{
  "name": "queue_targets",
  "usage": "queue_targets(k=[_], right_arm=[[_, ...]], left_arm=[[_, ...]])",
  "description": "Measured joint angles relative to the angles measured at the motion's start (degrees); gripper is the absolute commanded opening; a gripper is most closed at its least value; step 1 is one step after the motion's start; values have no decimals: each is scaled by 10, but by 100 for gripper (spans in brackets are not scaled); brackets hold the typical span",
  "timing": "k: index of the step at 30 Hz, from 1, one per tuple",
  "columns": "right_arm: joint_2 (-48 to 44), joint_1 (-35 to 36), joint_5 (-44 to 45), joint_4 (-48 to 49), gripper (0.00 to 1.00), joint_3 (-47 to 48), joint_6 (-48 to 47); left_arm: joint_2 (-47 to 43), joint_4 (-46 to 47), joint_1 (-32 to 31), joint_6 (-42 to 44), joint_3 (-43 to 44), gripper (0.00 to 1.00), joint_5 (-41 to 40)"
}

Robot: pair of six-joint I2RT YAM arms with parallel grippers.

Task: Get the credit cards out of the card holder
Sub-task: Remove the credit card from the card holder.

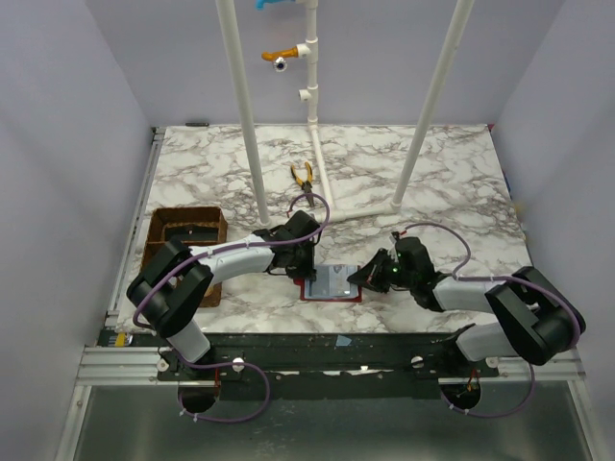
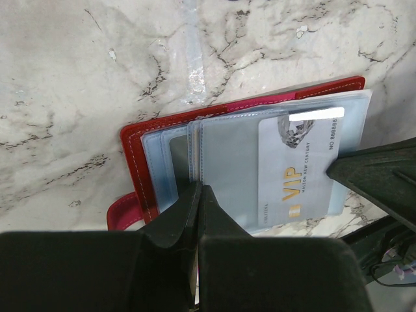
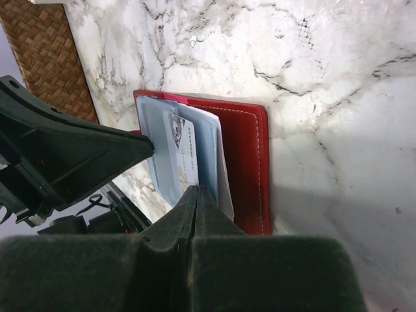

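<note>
The red card holder (image 1: 332,282) lies open on the marble table between my two arms. Its pale blue-grey sleeves (image 2: 227,156) face up. A pale credit card (image 2: 296,175) marked VIP sits in the right-hand sleeve. My left gripper (image 2: 200,188) is shut, its tips resting on the sleeves near the fold. My right gripper (image 3: 197,190) is shut too, its tips at the near edge of the raised sleeves (image 3: 208,143), beside the card (image 3: 182,156). Whether a sheet is nipped between them does not show. From above, the left gripper (image 1: 307,271) and the right gripper (image 1: 361,279) flank the holder.
A brown woven tray (image 1: 183,240) stands at the left edge of the table, also seen in the right wrist view (image 3: 45,52). Yellow-handled pliers (image 1: 304,173) lie farther back. White pipe posts (image 1: 245,115) rise from the table behind the holder.
</note>
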Motion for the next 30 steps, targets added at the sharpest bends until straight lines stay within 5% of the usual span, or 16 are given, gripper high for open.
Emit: queue_targets(k=[30], right_arm=[[-119,-12,21,-151,1,18,-36]], left_arm=[[-9,-13,0,6,-1,0,-3]])
